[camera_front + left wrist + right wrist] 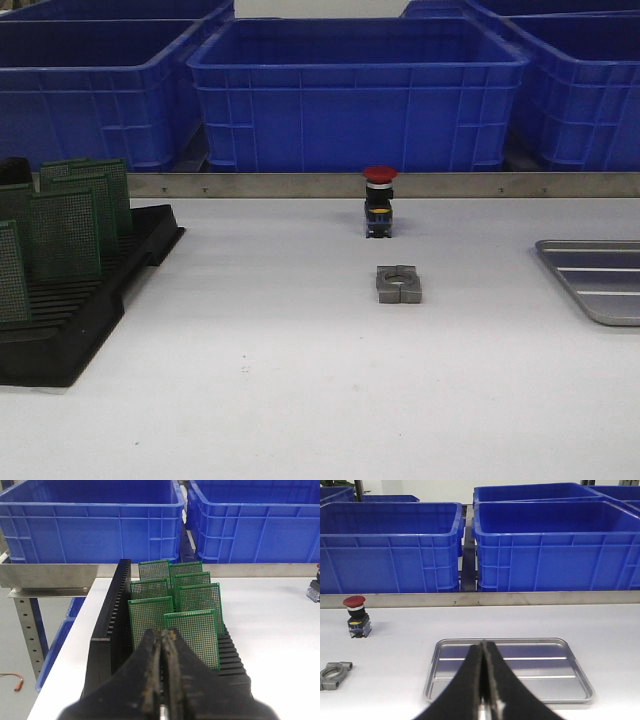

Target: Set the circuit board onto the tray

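- The circuit boards [195, 630] stand upright on edge in the slots of a black rack [107, 635], spaced apart from one another. I judge that spacing is there so a gripper can close on one top edge without knocking its neighbours.
- The left gripper [162, 640] hangs just short of the nearest pair of boards, its line falling roughly between them. Its fingers are pressed together with nothing between them, so it must open before it can take a board.
- The left arm looks along the length of the rack and slightly down on it, the boards receding ahead of the gripper toward the blue bins [95, 520] behind the counter [280, 625].
- The tray [510, 672] lies flat and bare on the counter directly ahead of the right gripper [484, 652] and a little below it. No board is on it, so the task looks barely begun.
- The right gripper is also closed and holds nothing; its tips sit over the tray's near rim, the arm level and pointing toward the bins.
- Off to one side of the right gripper, well apart from the tray, stand a red push-button [356, 615] and a grey metal clamp [334, 674]; neither touches anything.
- In the front view neither arm clearly shows; rack and tray sit at opposite ends of the counter, so I expect a long carry.
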Available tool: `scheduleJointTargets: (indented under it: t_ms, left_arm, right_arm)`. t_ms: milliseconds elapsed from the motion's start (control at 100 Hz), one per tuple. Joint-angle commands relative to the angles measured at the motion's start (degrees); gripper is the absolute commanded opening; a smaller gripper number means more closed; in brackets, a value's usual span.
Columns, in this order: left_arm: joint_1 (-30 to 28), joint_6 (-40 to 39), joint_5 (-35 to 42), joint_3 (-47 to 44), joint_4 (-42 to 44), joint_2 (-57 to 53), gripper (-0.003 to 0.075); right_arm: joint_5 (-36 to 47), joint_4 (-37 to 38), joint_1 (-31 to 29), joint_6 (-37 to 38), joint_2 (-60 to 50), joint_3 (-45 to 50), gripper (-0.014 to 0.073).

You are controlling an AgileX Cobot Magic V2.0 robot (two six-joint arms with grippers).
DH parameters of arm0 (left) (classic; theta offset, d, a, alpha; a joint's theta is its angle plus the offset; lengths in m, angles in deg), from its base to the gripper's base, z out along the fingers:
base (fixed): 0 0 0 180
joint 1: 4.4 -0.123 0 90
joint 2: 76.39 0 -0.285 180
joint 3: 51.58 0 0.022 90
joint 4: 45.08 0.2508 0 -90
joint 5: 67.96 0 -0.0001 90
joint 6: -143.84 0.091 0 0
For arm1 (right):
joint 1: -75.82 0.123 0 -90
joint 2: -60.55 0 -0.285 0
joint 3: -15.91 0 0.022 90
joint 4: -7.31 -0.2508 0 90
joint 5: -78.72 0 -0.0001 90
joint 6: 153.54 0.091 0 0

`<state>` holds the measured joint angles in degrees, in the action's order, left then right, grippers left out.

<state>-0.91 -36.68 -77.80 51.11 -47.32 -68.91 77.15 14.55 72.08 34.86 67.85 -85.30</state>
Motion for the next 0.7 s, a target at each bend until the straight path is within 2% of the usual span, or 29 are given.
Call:
scheduleJointTargets:
  t_ms: [0, 180, 320, 500, 690]
  left_arm:
    - [0.05, -0.51, 5.15, -2.73, -0.25, -1.76, -0.0020]
    - [0.05, -0.51, 6.26, -2.36, -0.52, -1.76, -0.0020]
    - [-0.07, -0.51, 4.30, 0.87, -0.52, -1.76, -0.0020]
    - [-0.07, -0.62, -4.47, 10.94, -0.52, 1.55, -0.0020]
    - [-0.07, -0.62, -9.62, 22.21, 0.14, 11.30, -0.0020]
  right_arm:
    - [4.20, 0.79, -0.43, -0.04, -1.63, -0.72, -0.0062]
    - [4.20, 0.79, -0.43, -0.04, -1.63, -0.72, -0.0062]
    - [4.20, 0.79, -0.43, -0.04, -1.63, -0.72, -0.0062]
    - [4.20, 0.79, -0.43, -0.04, -1.63, -0.72, -0.0062]
    - [4.20, 0.79, -0.43, -0.04, -1.63, -0.72, -0.0062]
